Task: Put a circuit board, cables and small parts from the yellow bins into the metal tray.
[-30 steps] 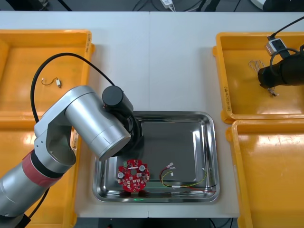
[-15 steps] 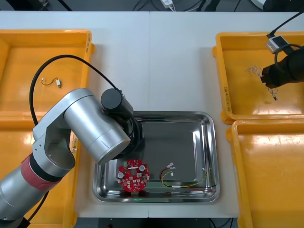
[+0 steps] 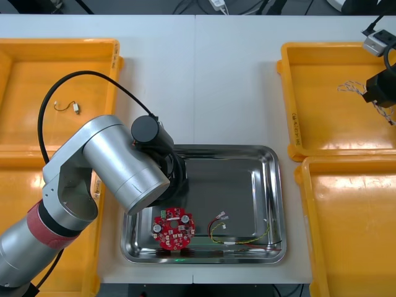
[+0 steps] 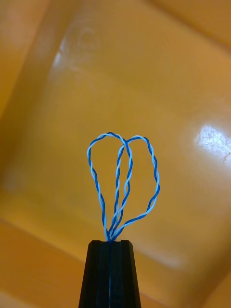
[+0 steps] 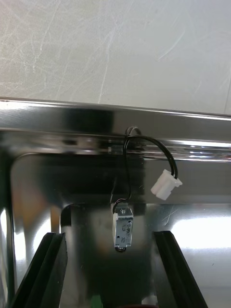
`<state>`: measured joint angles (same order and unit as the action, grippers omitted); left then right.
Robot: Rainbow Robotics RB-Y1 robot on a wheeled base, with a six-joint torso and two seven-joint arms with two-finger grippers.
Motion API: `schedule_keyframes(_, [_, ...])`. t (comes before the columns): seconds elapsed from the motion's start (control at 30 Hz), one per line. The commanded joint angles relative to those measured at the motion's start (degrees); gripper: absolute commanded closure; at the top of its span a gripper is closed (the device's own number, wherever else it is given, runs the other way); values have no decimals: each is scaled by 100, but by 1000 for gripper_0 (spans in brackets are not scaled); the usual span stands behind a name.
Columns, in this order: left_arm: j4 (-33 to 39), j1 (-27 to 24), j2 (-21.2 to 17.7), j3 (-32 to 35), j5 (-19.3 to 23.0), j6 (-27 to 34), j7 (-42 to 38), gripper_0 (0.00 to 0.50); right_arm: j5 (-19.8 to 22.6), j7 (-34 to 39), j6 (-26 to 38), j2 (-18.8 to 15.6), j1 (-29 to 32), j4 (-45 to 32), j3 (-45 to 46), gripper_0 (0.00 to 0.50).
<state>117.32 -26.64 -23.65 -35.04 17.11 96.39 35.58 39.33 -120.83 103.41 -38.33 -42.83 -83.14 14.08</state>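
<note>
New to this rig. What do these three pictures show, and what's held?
It is a two-armed robot at a light table. The front view looks down from above the arms: yellow bins at each side, a metal tray between them. In it lie a round red circuit board and a red and yellow cable. The other two pictures come from wrist cameras. The right gripper, over the far right bin, is shut on a twisted blue and white cable. The left gripper is over the tray, fingers open; a small metal part with a black cable lies between them.
</note>
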Motion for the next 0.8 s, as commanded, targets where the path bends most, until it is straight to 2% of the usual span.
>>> schedule_keyframes(0.03, [239,106,62,-109,-58,-76,-446,0,-4,77,566,-394,-260,-704,139,500])
schedule_keyframes(0.2, [326,98,-26,-100,-58,-76,-446,0,119,200,659,-394,-269,-1240,122,500])
schedule_keyframes(0.3, [520,106,-114,-38,-32,29,-429,0,453,455,659,-359,-269,-1495,-1,500])
schedule_keyframes(0.57, [968,-69,-439,375,469,442,-130,0,1429,1246,659,-245,-269,-2259,-836,500])
schedule_keyframes(0.77, [1021,-201,-729,665,706,469,318,0,1771,1351,659,-148,-269,-2673,-1399,500])
schedule_keyframes(0.8, [1021,-272,-826,797,856,469,459,0,1815,1351,659,-104,-269,-2831,-1548,500])
